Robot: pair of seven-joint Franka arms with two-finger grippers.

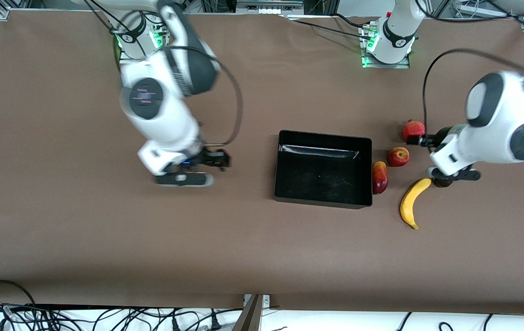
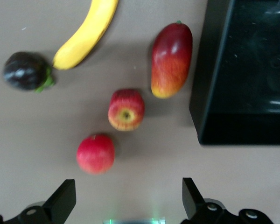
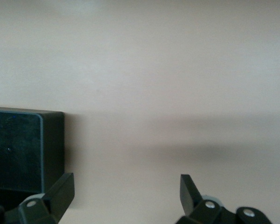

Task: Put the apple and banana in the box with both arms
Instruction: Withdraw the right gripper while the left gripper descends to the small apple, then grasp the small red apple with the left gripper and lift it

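I see my left gripper (image 2: 126, 198) spread wide and empty over the fruits near the left arm's table edge: the small red-yellow apple (image 2: 126, 109) beside the long curved yellow banana (image 2: 86, 32). My right gripper (image 3: 126, 196), also wide open and empty, hovers over bare table beside the shallow black plastic box (image 1: 322, 168).

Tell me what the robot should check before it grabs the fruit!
1. Shallow black plastic box empty and open on top: ok.
2. Small red-and-yellow round apple lying free on the brown table, touching no other fruit: ok.
3. Long curved yellow banana free; in the left wrist view its end sits close to a dark round fruit, touching or not: cannot tell.
4. Left hand open and above the fruit group: ok.
5. Right hand open, over bare table beside the box, toward the right arm's end: ok.
6. Red-yellow elongated mango lies right against the box wall, could get bumped: not ok.
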